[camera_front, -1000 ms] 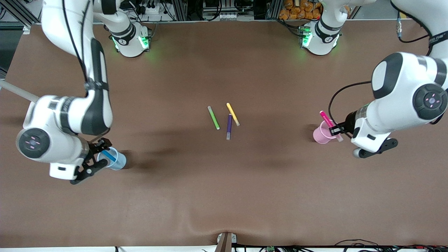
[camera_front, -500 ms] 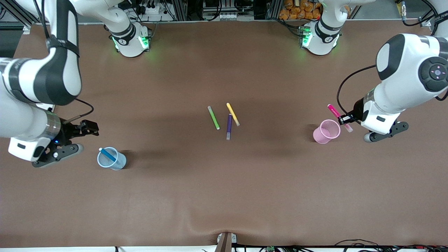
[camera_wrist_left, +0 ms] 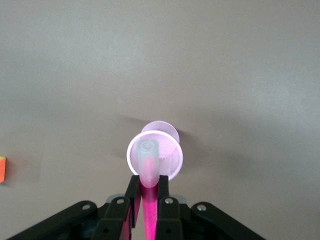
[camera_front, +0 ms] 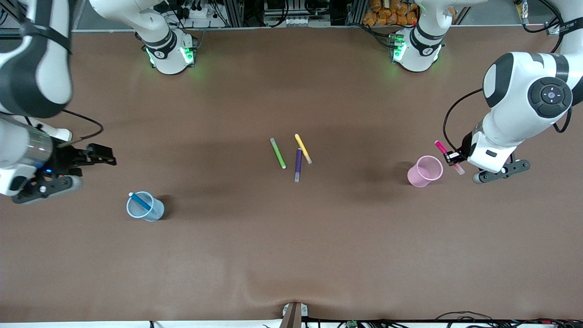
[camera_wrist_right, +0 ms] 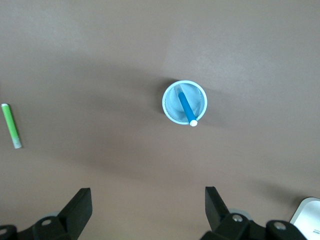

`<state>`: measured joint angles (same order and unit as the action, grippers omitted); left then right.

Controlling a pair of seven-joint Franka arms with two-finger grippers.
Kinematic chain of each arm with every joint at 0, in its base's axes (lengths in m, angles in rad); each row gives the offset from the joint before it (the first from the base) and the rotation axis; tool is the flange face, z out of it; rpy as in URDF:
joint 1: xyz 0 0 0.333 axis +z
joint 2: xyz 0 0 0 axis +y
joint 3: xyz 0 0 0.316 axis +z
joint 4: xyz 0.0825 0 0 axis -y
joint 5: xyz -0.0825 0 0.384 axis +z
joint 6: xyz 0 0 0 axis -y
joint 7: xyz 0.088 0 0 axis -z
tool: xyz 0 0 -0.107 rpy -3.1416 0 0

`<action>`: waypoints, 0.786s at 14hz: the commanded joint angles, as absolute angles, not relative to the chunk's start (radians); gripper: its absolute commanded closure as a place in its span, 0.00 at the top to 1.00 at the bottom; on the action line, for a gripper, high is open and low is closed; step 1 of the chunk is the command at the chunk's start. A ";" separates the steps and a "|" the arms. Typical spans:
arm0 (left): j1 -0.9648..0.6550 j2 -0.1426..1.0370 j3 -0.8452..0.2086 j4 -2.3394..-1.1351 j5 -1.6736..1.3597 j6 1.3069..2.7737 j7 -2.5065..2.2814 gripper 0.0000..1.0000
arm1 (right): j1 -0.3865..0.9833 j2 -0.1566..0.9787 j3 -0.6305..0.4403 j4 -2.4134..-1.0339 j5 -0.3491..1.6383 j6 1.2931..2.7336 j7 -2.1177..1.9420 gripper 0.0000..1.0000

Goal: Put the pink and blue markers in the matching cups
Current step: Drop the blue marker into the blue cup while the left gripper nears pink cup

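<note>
So, front view, right arm's end first: right claw point(camera_front: 98, 157) hung over bare worktop point(camera_front: 291, 255), well apart from the blue cup point(camera_front: 145, 207), carrying nothing. Its fingers point(camera_wrist_right: 77, 207) were spread wide in the right wrist view.

Blue cup stood upright toward the right arm's end, nearer the front camera than the loose pens. Blue marker point(camera_front: 140, 202) sat inside it, leaning on the rim, white-tipped blue end sticking up over the edge. Right wrist view showed the same from above: marker point(camera_wrist_right: 186, 107) lying slanted across the cup point(camera_wrist_right: 184, 102).

Mid-worktop, three loose pens lay flat, close together: green pen point(camera_front: 278, 153), purple pen point(camera_front: 298, 165), yellow pen point(camera_front: 303, 149). Purple pen's upper end lay just beside the yellow one; can't tell whether they touched. Green lay a little apart, toward the right arm's end.

Pink cup point(camera_front: 425, 171) stood upright toward the left arm's end, nothing visible inside it.

Left claw point(camera_front: 452, 157) hung well above the pink cup, off to one side, pinching the pink marker point(camera_front: 448, 156). Marker was tilted, not in the cup. In the left wrist view the fingers point(camera_wrist_left: 131, 202) clamped the marker point(camera_wrist_left: 148, 170), its pale cap end pointing at the cup point(camera_wrist_left: 172, 155) mouth below.
</note>
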<state>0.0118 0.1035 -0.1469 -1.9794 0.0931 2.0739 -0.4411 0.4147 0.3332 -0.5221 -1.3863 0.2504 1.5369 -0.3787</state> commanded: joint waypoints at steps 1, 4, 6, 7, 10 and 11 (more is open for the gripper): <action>0.018 0.049 -0.153 -2.092 0.153 2.176 -0.433 0.00 | 0.267 0.243 -0.372 -1.456 0.235 1.548 -0.360 1.00; 0.044 0.041 -0.155 -2.154 0.156 2.281 -0.433 0.00 | 0.129 0.213 -0.201 -1.454 0.138 1.555 -0.322 1.00; 0.046 0.038 -0.155 -2.206 0.156 2.365 -0.433 0.00 | 0.086 0.193 -0.122 -1.454 0.097 1.546 -0.246 1.00; 0.046 0.032 -0.155 -2.233 0.156 2.409 -0.433 0.00 | 0.057 0.180 -0.085 -1.454 0.081 1.542 -0.229 1.00; 0.046 0.028 -0.155 -2.260 0.156 2.451 -0.434 0.00 | 0.015 0.141 -0.049 -1.472 0.077 1.539 -0.221 1.00; 0.046 0.028 -0.155 -2.263 0.156 2.465 -0.433 0.00 | 0.014 0.120 -0.045 -1.494 0.077 1.542 -0.201 1.00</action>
